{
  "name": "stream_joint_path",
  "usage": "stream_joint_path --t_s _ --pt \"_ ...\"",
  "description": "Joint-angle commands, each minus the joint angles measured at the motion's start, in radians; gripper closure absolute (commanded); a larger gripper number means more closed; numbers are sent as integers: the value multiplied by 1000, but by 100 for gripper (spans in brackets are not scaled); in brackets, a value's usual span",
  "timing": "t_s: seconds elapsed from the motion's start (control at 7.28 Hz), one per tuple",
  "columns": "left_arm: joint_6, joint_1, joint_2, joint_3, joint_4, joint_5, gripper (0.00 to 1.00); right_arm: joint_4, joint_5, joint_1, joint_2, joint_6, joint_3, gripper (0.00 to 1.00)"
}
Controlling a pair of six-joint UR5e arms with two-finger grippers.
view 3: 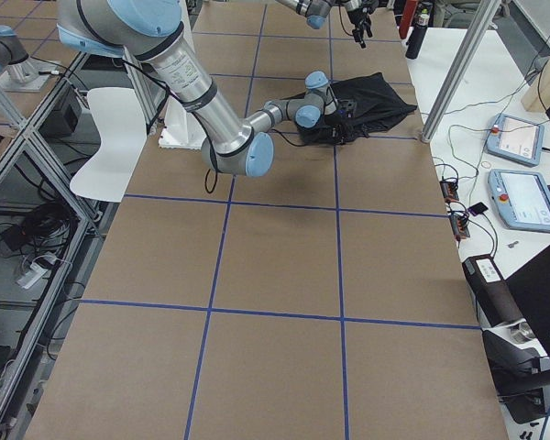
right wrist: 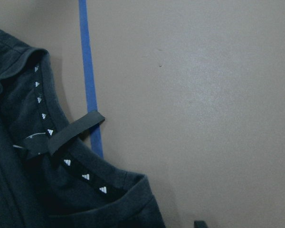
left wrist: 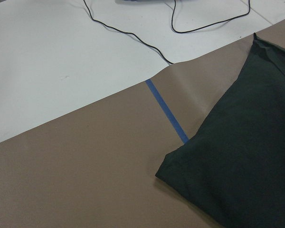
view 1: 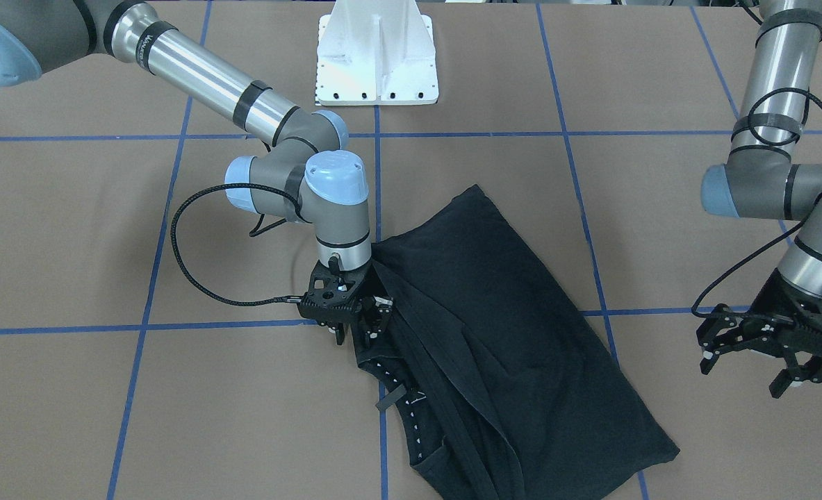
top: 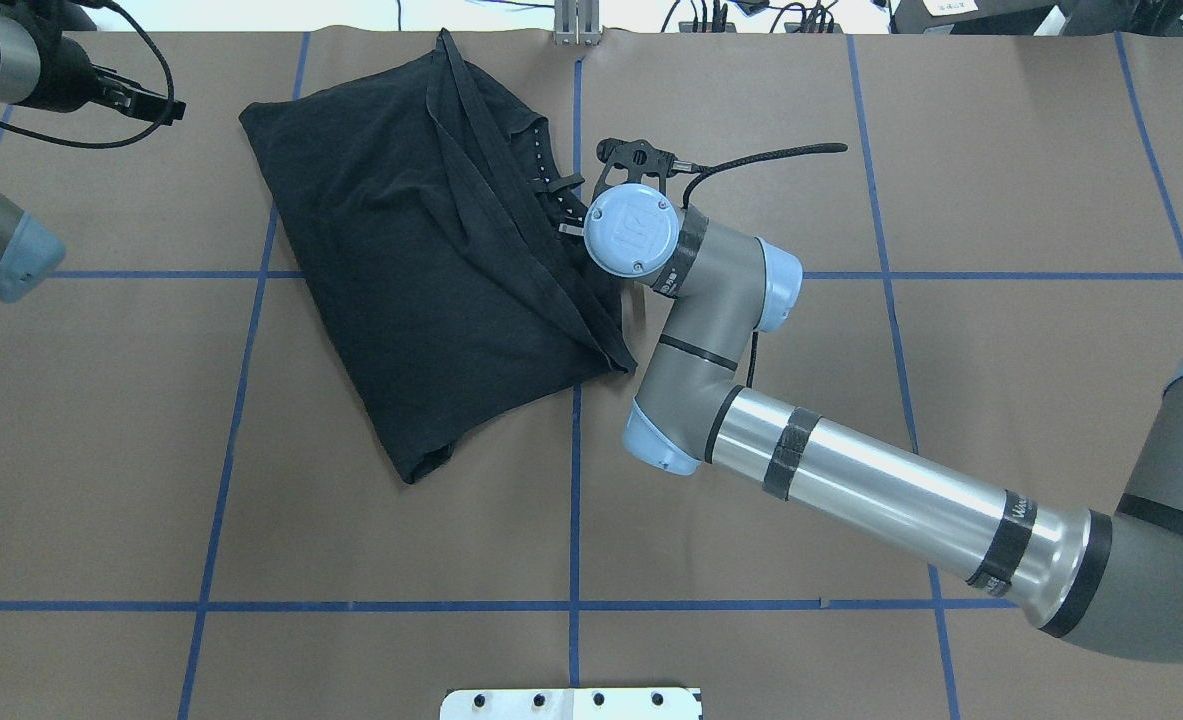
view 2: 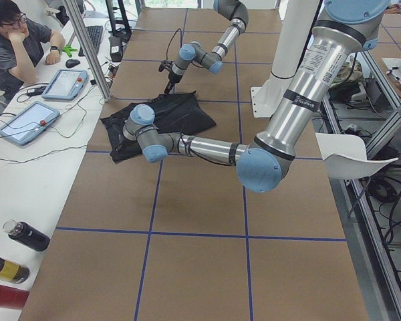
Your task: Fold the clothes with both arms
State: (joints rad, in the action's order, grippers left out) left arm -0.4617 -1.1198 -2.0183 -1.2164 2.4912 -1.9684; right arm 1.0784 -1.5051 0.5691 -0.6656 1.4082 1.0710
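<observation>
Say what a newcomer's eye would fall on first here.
A rumpled black short-sleeved T-shirt lies on the brown table with blue tape lines. The right arm's black two-finger gripper hangs low at its white-marked collar. The left black gripper hovers open, well apart.

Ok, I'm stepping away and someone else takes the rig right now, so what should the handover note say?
Left gripper: open, empty, hovering beside the T-shirt, off the cloth.
Right gripper: half open and closing, low at the collar, gripping nothing.
T-shirt: lies askew on the table.
Done: apparently no lengthwise fold yet; logo hidden.
To do: likely the folds and squaring up.
</observation>
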Motion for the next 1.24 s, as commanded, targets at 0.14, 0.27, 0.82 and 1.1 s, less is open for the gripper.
stream_joint_path --t_s 0.14,0.27,0.82,1.1 --pt "0 2 1 2 0 -1 0 0 2 0 18 -6 -14 79" --pt "0 2 1 2 0 -1 0 0 2 0 26 -8 -16 97" --pt "-2 2 1 -2 0 -1 0 3 -3 -2 23 -5 13 100" --pt "-15 2 9 -3 15 -1 0 14 -9 -20 -70 -3 161 100"
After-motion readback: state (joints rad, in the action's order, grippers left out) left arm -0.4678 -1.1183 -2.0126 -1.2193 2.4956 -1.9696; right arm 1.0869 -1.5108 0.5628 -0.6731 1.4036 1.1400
